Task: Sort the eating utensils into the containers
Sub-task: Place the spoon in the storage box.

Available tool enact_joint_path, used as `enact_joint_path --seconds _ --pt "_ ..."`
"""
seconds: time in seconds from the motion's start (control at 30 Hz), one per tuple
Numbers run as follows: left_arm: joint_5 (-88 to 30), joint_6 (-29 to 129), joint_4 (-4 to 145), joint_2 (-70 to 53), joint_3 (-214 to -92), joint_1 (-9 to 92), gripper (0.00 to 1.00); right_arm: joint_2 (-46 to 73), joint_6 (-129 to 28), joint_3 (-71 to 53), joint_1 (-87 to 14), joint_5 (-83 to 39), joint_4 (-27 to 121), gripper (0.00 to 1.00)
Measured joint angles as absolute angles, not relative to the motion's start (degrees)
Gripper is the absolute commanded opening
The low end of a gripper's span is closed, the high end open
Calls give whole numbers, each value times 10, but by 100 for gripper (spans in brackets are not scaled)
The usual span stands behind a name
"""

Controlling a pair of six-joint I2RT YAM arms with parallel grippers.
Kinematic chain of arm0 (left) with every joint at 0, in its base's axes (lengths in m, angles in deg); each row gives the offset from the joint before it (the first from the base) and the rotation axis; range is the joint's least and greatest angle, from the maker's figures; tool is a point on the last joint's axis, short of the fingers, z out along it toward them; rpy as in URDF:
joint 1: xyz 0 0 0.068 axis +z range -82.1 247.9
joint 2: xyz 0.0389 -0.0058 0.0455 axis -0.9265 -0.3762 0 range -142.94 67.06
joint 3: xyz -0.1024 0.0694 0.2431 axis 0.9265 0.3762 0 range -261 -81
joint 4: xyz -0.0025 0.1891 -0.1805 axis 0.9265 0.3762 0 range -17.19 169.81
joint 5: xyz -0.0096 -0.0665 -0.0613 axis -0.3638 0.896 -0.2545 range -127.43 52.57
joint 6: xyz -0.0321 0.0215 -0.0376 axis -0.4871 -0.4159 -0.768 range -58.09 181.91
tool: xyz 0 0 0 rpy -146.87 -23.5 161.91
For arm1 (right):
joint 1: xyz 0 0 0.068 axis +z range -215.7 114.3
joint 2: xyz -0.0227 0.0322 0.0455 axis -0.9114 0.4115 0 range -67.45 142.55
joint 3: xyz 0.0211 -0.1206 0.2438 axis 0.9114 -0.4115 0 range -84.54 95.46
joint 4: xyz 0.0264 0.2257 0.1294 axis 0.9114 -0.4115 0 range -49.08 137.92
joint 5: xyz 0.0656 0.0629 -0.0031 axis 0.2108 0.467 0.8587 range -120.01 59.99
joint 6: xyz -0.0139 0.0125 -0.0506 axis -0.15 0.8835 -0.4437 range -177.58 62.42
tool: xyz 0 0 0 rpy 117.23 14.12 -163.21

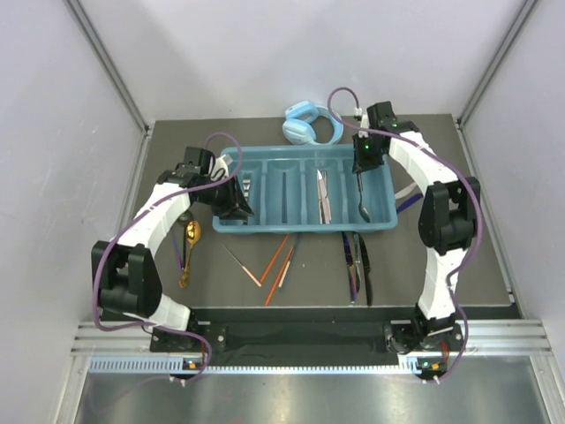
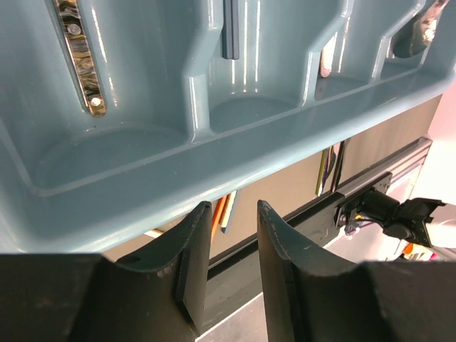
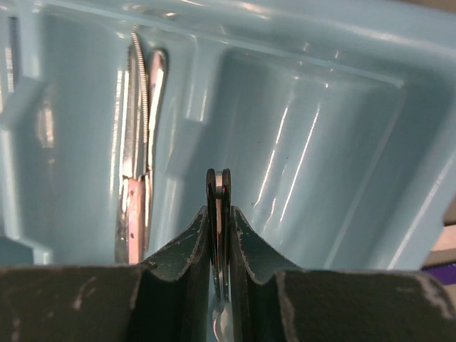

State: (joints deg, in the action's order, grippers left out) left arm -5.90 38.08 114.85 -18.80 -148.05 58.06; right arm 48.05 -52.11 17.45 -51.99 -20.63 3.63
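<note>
The tray (image 1: 300,227) is coloured a glossy teal-blue, the headphones (image 1: 305,124) a paler blue. A gold spoon (image 1: 189,237), orange chopsticks (image 1: 275,259) and a dark knife (image 1: 365,269) are set off against the dull grey-brown counter (image 1: 221,283). A silver spoon (image 1: 363,199) is mirror-bright. The arms (image 1: 163,208) are finished in white and black, with purple cables (image 1: 342,89).

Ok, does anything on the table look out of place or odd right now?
Yes. The light blue headphones sit just behind the far rim of the teal tray. They are not cutlery and belong in no compartment. Nothing else looks spilled or broken.
</note>
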Motion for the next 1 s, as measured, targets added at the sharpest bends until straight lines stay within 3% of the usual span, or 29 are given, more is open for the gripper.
enact_joint_path --seconds 0.4,0.63,0.8,1.0 --pt "-74 381 1149 -188 -1481 581 37 550 -509 176 -521 -217 37 5" --pt "-78 381 1149 -188 -1481 581 37 550 -504 176 -521 -229 36 25" --pt "-81 382 1149 -188 -1481 581 37 550 -504 176 -521 -241 36 34" --pt "-82 383 1149 -188 -1481 581 37 549 -504 173 -521 -246 43 34"
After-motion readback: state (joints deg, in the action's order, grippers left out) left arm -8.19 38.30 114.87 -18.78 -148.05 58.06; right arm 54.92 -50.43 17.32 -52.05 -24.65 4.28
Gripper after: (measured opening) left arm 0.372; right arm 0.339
